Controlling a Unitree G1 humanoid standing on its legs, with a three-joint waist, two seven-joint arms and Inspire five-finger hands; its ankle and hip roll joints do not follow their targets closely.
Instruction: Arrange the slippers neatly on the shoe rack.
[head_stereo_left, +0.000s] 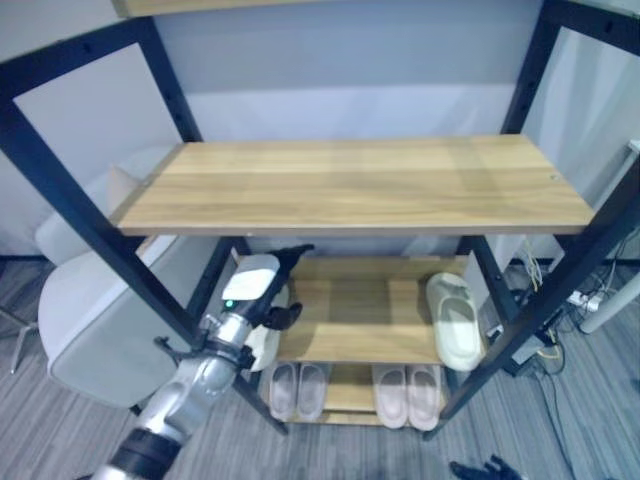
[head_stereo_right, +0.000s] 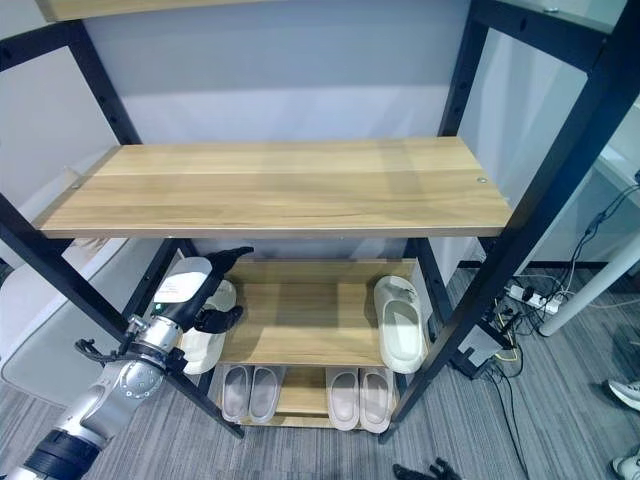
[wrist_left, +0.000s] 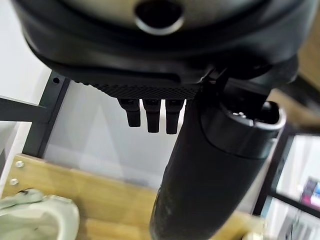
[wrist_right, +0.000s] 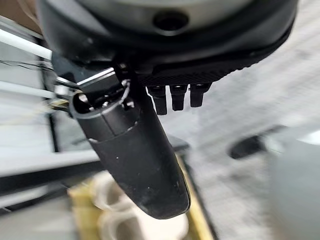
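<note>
Two pairs on the bottom shelf: two pairs of pale slippers (head_stereo_left: 297, 390) (head_stereo_left: 408, 395) are sitting side by side on the lowest board of the shoe rack (head_stereo_left: 356, 186), toes pointing inward, nearest the camera.

Right hand: the right hand (wrist_right: 150, 145) is hanging low beside the rack's right front corner, fingers straight and holding nothing; its tips are peeking in at the bottom of the left eye view (head_stereo_left: 487, 468).

Left hand: the left hand (head_stereo_left: 262, 297) is reaching in under the rack's wide upper board at the left end of the middle shelf, fingers extended and thumb (wrist_left: 210, 170) standing apart, gripping nothing.

Left slipper on the middle shelf: a cream slipper (head_stereo_right: 208, 330) is lying at the left end of the rack's middle shelf, directly beneath and partly behind the left hand; whether the hand is touching it cannot be told.

Right slipper on the middle shelf: a matching cream slipper (head_stereo_left: 454, 320) is resting along the right edge of the same shelf, sole down, well apart from its partner.

Upper board: the broad wooden shelf is spanning the rack's black frame (head_stereo_right: 470, 100) above the middle shelf.

Behind the rack: a white chair (head_stereo_left: 85, 320) is standing to the rack's left, against the grey wall.
</note>
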